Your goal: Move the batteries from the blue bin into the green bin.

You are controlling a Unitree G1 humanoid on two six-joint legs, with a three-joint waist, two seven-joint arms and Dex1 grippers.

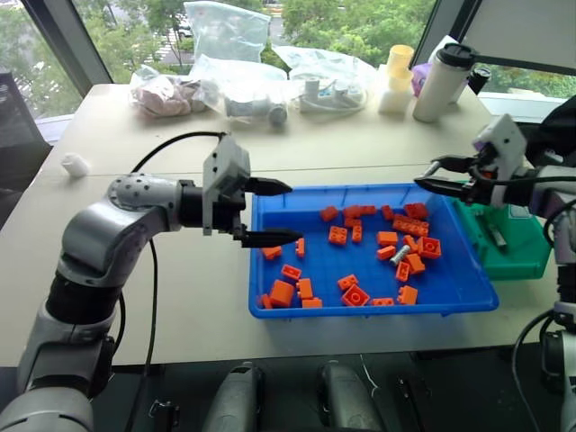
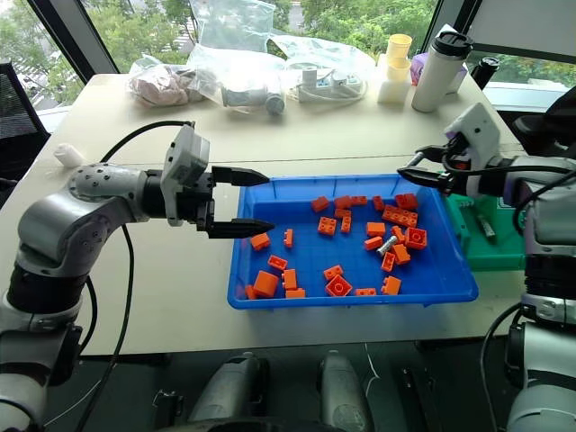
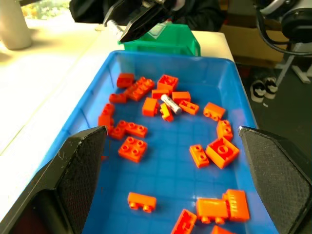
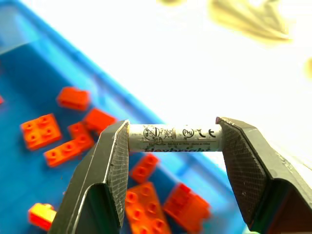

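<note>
1. The blue bin (image 1: 450,297) lies mid-bench; the green bin (image 1: 526,256) touches its right rim.
2. Right pincer (image 4: 171,139), above that rim, clamps a battery (image 4: 173,138) endwise: carry it level over green before releasing.
3. Left pincer (image 1: 270,212) gapes, empty.
4. Another battery (image 1: 400,255) lies among bricks (image 1: 353,294).

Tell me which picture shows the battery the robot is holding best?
The right wrist view: the held battery spans lengthwise between the right gripper fingers, printing readable. In the head views it is a tiny sliver at that gripper's tips; the left wrist view barely shows it.
</note>
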